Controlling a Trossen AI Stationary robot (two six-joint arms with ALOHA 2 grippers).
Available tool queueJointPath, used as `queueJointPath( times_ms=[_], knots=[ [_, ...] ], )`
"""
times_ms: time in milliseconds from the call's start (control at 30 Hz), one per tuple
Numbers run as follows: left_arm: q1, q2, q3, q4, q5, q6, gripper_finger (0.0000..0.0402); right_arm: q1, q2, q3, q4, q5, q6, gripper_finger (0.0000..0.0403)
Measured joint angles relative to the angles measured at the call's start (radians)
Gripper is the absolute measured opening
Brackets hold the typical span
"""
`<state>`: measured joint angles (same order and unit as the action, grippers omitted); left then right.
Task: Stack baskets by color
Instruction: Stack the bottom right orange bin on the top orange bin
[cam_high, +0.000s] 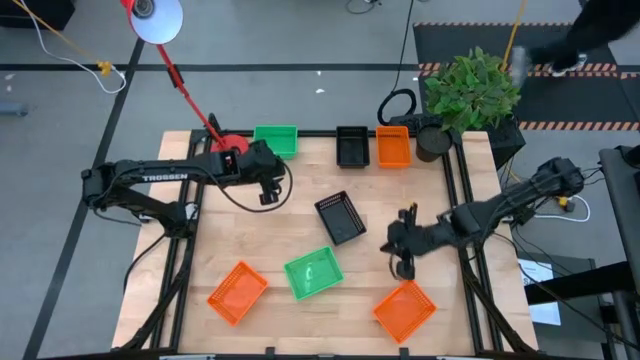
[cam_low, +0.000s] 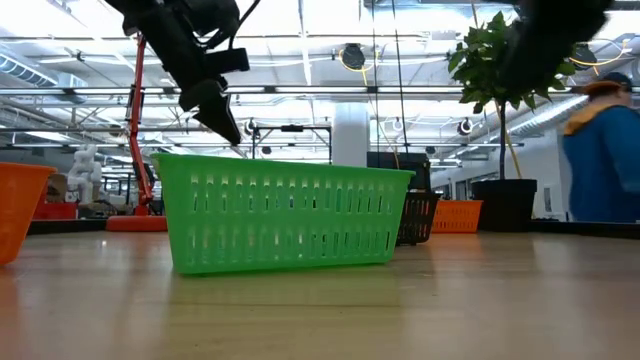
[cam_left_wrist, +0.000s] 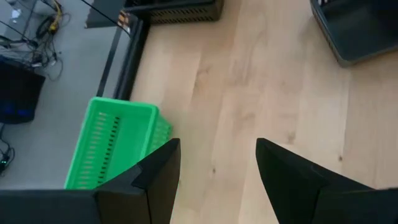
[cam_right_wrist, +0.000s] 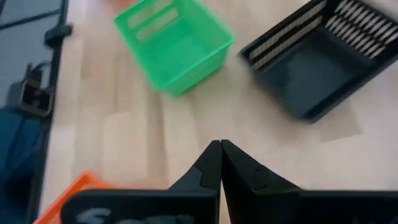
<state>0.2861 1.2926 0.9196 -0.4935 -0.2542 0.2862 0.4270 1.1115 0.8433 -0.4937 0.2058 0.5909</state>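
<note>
Wooden table (cam_high: 300, 190) holds the baskets: near, two orange (cam_high: 237, 292) and one green (cam_high: 313, 273); right gripper (cam_high: 404, 262) pinched together, empty; mid-table a black basket (cam_high: 340, 217); left gripper (cam_high: 268, 192) spread apart, empty, beside the far green basket (cam_high: 277, 139)

Green basket (cam_right_wrist: 174, 43), black basket (cam_right_wrist: 317, 59)
</note>
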Motion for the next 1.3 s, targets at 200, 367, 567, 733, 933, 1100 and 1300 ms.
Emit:
queueJointPath(
  times_ms=[200,367,567,733,933,1100,1300],
  knots=[
    [-0.017,-0.012,0.000,-0.019,0.000,-0.012,0.0211,0.144,0.037,0.001,-0.004,-0.036,0.123,0.0000],
    [-0.028,-0.015,0.000,-0.013,0.001,-0.020,0.0211,0.242,0.053,0.001,-0.014,-0.099,0.251,0.0014],
    [-0.028,-0.016,0.000,-0.001,0.001,-0.028,0.0211,0.326,0.053,0.001,-0.002,-0.105,0.373,0.0044],
    [-0.028,-0.016,0.000,0.000,0.001,-0.034,0.0211,0.396,0.053,0.001,-0.003,-0.136,0.462,0.0054],
    [-0.028,-0.016,0.000,0.000,0.001,-0.034,0.0211,0.473,0.055,0.001,0.003,-0.161,0.497,0.0055],
    [-0.028,-0.016,0.000,0.001,0.001,-0.034,0.0211,0.515,0.094,0.002,0.012,-0.160,0.483,0.0055],
    [-0.028,-0.015,0.000,0.001,0.001,-0.046,0.0211,0.534,0.184,0.002,0.112,-0.193,0.423,0.0055]
  ],
)
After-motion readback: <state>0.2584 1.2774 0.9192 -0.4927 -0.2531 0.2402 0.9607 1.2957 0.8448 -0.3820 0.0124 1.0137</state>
